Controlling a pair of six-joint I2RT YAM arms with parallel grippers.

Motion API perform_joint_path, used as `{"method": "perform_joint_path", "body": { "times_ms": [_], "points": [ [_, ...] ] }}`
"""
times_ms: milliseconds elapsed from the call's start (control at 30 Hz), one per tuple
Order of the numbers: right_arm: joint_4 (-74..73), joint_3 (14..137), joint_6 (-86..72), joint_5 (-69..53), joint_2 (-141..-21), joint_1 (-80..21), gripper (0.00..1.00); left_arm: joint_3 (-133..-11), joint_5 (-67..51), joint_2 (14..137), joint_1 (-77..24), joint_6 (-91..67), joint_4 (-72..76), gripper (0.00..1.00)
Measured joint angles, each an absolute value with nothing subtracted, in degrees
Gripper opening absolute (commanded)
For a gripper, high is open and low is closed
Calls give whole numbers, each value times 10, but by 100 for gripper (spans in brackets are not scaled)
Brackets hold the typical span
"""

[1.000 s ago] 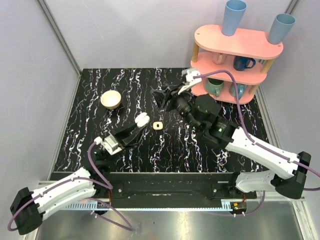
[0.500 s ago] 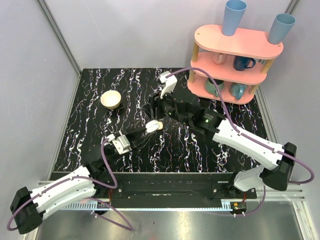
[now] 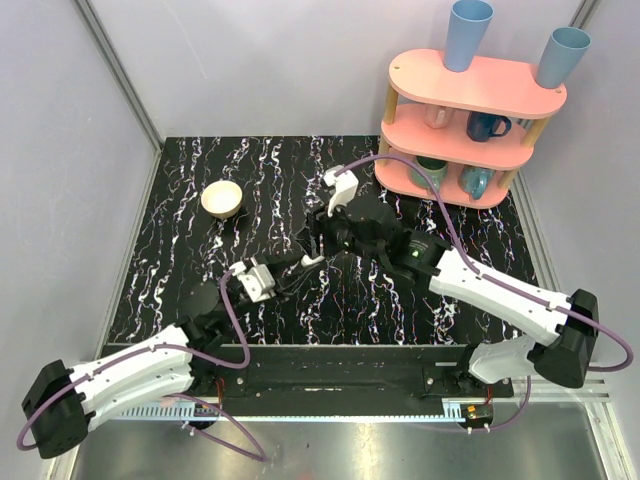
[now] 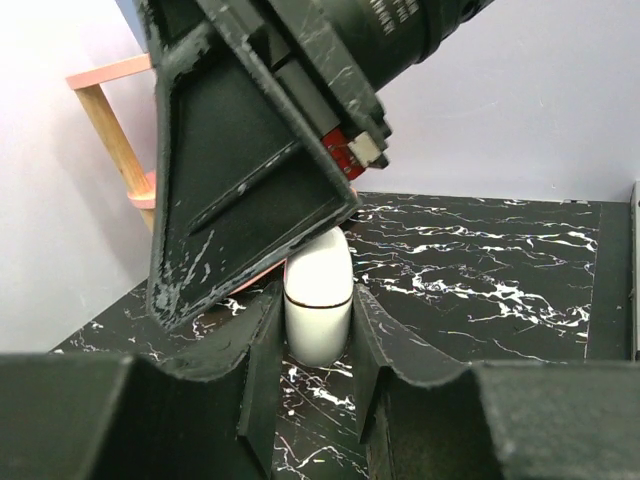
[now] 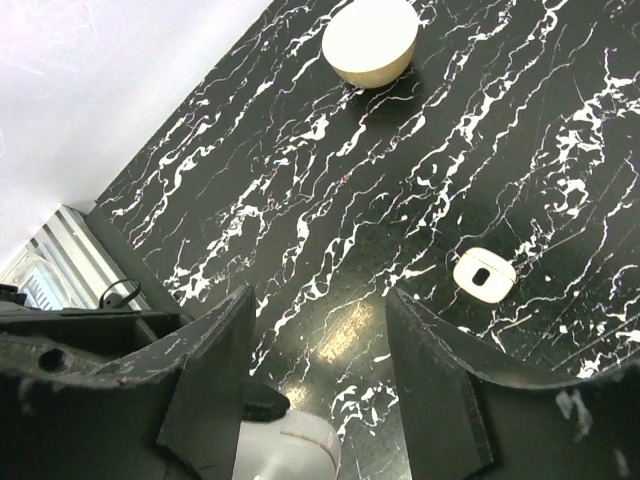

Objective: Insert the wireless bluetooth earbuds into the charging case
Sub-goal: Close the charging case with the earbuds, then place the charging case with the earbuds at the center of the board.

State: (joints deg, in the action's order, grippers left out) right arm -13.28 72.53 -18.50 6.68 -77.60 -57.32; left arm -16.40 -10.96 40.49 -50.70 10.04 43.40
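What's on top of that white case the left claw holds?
A black finger of the right gripper hangs over the white case, covering its top. The left gripper clamps its sides. Contact cannot be told.

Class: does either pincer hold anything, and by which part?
The left pincer holds the glossy white rounded plastic charging case by the opposite sides of its lower half. The right pincer stands open, holding nothing.

From here I count two arms (image 3: 495, 290), one cream bowl (image 3: 221, 198), one pink shelf (image 3: 500, 85), two blue cups (image 3: 468, 30), four mugs (image 3: 487, 125) (one pale, half hidden), one closed white case (image 4: 318, 305), one small dark-centred white square (image 5: 483, 274).
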Motion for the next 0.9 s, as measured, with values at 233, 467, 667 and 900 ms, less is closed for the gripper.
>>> {"method": "perform_joint_path", "body": {
  "times_ms": [233,467,667,900],
  "points": [
    [-134,704,-187,152,-739,-573,68,-187,-69,424,-508,66,412,0],
    [-135,651,-211,254,-674,-492,69,-239,-59,481,-491,-74,327,0],
    [-149,577,-248,262,-617,-440,69,-211,-82,595,-471,-240,342,0],
    [-162,536,-275,242,-604,-434,69,-171,-64,684,-470,-409,375,5]
  ]
}}
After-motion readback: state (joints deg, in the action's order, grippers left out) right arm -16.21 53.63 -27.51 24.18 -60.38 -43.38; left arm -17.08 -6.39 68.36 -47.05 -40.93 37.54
